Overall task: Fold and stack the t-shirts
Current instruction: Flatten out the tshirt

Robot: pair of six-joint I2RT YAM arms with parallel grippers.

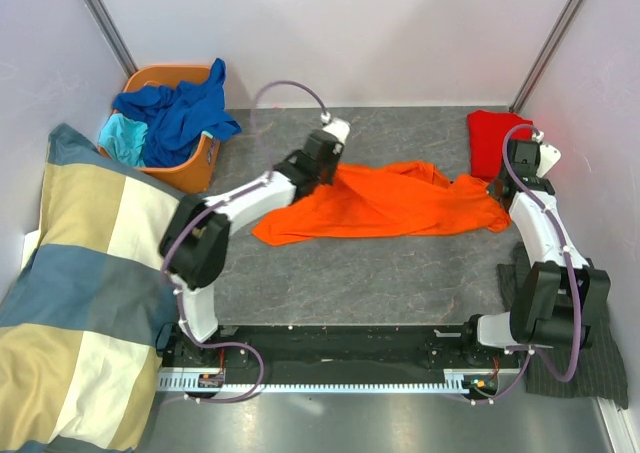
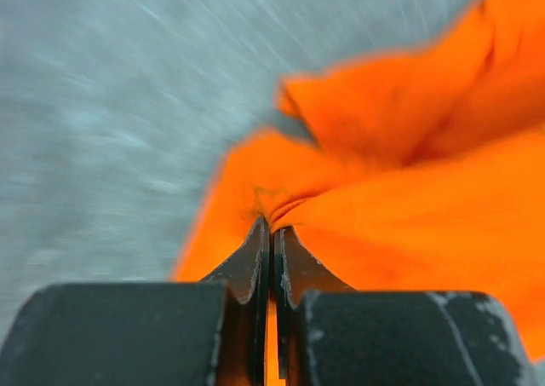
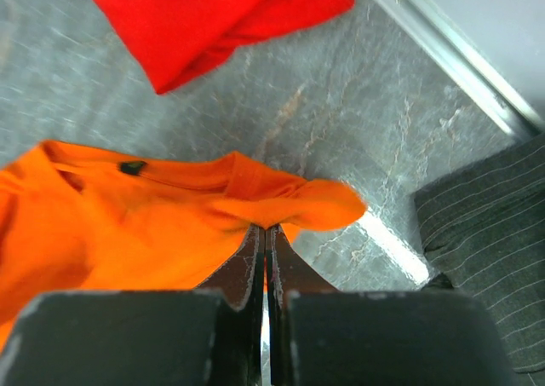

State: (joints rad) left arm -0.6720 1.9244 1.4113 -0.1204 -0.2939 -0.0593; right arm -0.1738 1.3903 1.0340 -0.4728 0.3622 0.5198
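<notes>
The red shirt (image 1: 497,138) looks folded, both jaws pinch the unfolded orange shirt (image 1: 390,201), and blue shirts (image 1: 180,113) wait in the basket (image 1: 203,163).

orange t-shirt (image 1: 390,201): 1 | red t-shirt (image 1: 495,138): 1 | royal blue t-shirt (image 1: 185,113): 1 or more | turquoise t-shirt (image 1: 125,136): 1 | orange basket (image 1: 200,168): 1 | checked blanket (image 1: 80,293): 1 | pinstriped cloth (image 1: 600,358): 1

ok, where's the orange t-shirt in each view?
Top external: orange t-shirt at the centre of the picture, spread left to right.
Left wrist: orange t-shirt fills the right half, pinched in the left gripper.
Right wrist: orange t-shirt lower left, edge pinched in the right gripper.
Shared landmark: grey tabletop in all three; red t-shirt in top external and right wrist only.
</notes>
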